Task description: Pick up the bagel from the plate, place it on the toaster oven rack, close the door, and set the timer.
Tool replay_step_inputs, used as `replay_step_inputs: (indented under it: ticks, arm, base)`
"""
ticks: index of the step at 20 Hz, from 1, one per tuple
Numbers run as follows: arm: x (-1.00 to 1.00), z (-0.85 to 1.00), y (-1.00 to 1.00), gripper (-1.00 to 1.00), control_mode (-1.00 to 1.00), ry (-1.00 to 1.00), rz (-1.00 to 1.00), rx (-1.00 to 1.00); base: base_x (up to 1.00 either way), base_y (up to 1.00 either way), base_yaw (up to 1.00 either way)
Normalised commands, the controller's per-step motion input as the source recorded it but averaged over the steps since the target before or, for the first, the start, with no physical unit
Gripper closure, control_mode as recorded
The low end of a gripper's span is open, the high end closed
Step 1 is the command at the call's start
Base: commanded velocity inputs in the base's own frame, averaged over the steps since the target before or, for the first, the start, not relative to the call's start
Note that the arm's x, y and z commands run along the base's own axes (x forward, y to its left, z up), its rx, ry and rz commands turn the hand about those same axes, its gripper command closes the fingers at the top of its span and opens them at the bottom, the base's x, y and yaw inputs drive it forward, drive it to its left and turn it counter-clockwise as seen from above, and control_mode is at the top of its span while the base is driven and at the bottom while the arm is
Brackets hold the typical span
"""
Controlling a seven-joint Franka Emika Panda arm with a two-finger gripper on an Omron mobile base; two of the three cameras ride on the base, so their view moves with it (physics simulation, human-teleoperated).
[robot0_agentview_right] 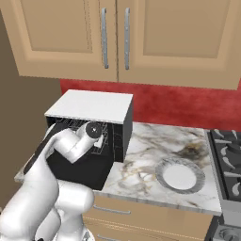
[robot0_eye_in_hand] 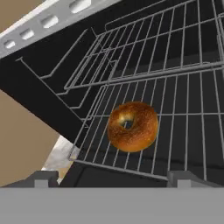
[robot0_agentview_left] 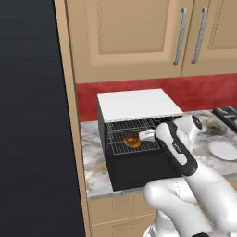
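My pincer (robot0_eye_in_hand: pixel 111 177) stands wide and holds nothing — its two tips sit far apart at the near edge of the toaster oven rack (robot0_eye_in_hand: pixel 183 131). The bagel (robot0_eye_in_hand: pixel 132 126) lies flat on that rack, just ahead of the tips and a little above them in the hand view, free of both. From the left base view it rests on the left part of the rack, just left of my hand. The plate (robot0_agentview_right: pixel 178 176) sits bare on the counter, well to the right of the oven. The door (robot0_agentview_left: pixel 141 170) hangs open below the rack — so I judge my next move is to back out toward the near side, clear of the bagel, then get under the door.
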Motion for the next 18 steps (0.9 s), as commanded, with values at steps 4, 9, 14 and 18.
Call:
replay_step_inputs:
  ticks: [4,9,14,18]
  arm:
    - [-0.75,0.84,0.0,-1.0,-1.0,0.0,-0.05,0.0]
    - [-0.44,0.48,0.0,-1.0,-1.0,0.15,-0.07,0.0]
    - [0.0,0.26,0.0,-1.0,-1.0,0.36,-0.08,0.0]
    - [0.05,0.04,0.08,-1.0,-1.0,0.37,-0.08,-0.08]
  base:
    - [0.0,0.0,0.0]
    - [0.0,0.0,0.0]
    - [0.0,0.0,0.0]
    - [0.0,0.0,0.0]
